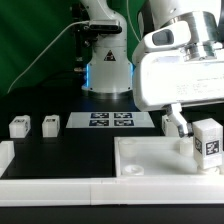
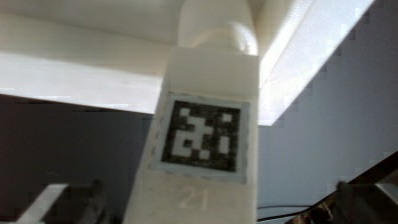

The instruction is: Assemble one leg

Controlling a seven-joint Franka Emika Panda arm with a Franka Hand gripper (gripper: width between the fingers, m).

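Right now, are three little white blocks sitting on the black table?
Yes, three sit on the black table: the end leg, the neighbour leg and one behind the slab.

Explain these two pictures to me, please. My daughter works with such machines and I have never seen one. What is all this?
The big white machine is a robot arm with a two-fingered hand. One picture comes from a camera standing off the arm. The close-up comes from a camera on its wrist. On the black table lie a large white slab, a flat marker board printed with tags, a small white leg, a second leg next to it and a third behind the slab. A fourth leg, the tagged block that fills the close-up, stands upright on the slab. The hand is right at that leg but seems open, gripping nothing.
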